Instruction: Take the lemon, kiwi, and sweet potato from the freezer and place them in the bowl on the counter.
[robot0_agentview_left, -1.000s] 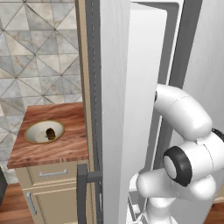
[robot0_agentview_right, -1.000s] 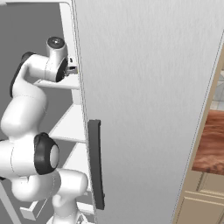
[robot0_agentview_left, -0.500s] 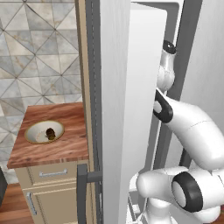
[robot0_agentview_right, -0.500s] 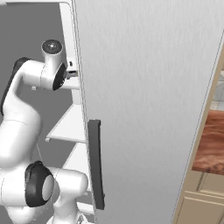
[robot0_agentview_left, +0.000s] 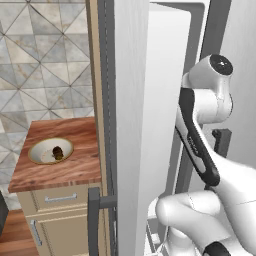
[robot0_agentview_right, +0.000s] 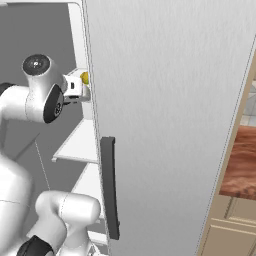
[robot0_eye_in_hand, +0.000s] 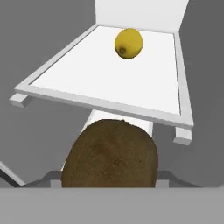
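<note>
We are looking along the hand, and closest in, a brown fuzzy kiwi (robot0_eye_in_hand: 110, 154) is sitting right at the gripper, apparently pinched between the jaws, though the fingertips themselves are hidden, so we are judging rather than seeing that grip. Beyond it, on the white freezer shelf (robot0_eye_in_hand: 65, 78), the lemon (robot0_eye_in_hand: 128, 43) is resting ahead and slightly right. Farther off, to the left of the freezer (robot0_agentview_left: 132, 100), the bowl (robot0_agentview_left: 37, 148) is waiting on the counter (robot0_agentview_left: 75, 165), already holding a dark lump, so the carry is heading out and leftward.
</note>
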